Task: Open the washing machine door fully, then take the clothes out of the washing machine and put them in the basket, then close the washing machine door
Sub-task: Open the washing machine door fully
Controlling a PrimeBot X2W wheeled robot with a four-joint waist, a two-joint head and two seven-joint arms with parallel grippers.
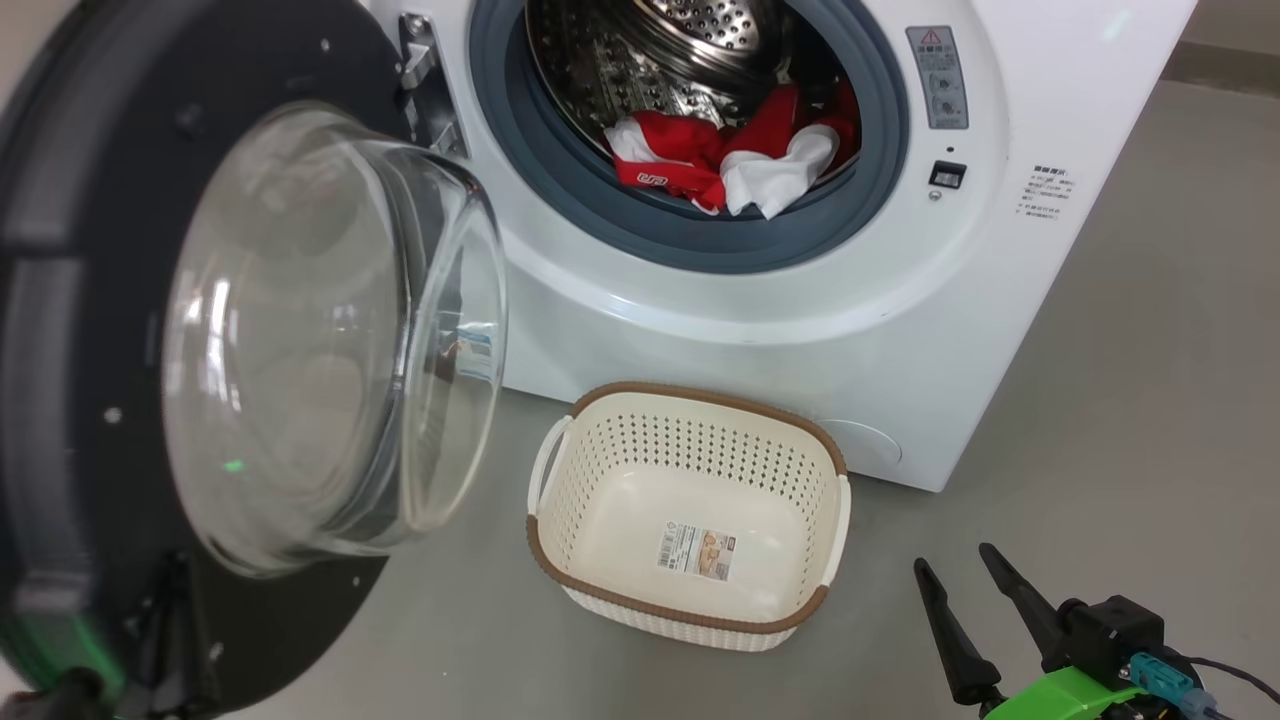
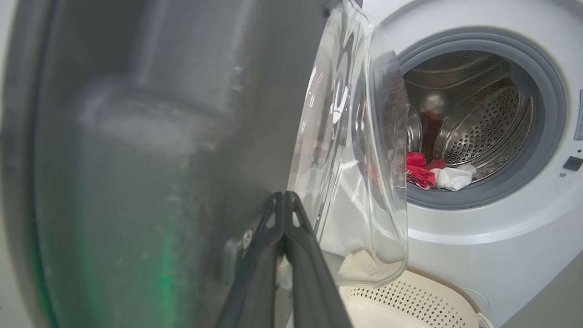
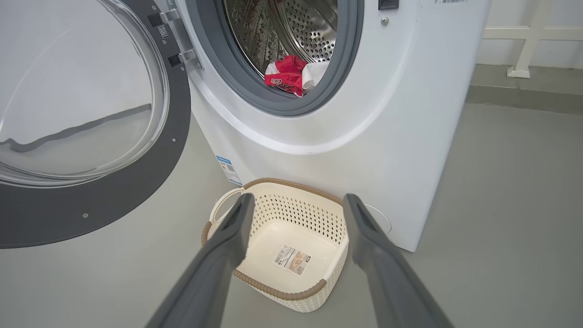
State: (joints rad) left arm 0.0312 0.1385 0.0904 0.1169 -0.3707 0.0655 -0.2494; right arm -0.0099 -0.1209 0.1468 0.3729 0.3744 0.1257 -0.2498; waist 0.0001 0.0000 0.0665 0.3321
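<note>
The left gripper (image 2: 284, 197) has its two dark fingers pressed together with nothing between them. The tips lie close against the dark inner face of the washing machine door (image 2: 136, 159); whether they touch it cannot be told. Just to the right of those tips, in the left wrist view, bulges the door's clear glass bowl (image 2: 360, 150), and beyond the bowl lies the round opening of the washing machine (image 1: 800, 330). The door stands swung out on its metal hinge (image 1: 420, 70), well clear of the grey rubber ring (image 1: 560, 200). The clothes (image 1: 720, 160), red with white parts, lie heaped at the bottom front of the perforated steel drum (image 1: 650, 60), against the lower lip of the ring and well ahead of both grippers. The right gripper (image 3: 298, 200) has its fingers spread wide and grips nothing; it hangs above the grey floor (image 1: 1100, 400). Ahead of it and lower, seen between its two fingers, the basket (image 1: 700, 397) sits on the floor just in front of the machine, with a paper label (image 1: 695, 553) on its bottom. Above and beyond this gripper's tips the clothes show in the opening, the door stands off to its left, and a blue sticker (image 3: 226, 168) marks the machine's lower front near the basket.
</note>
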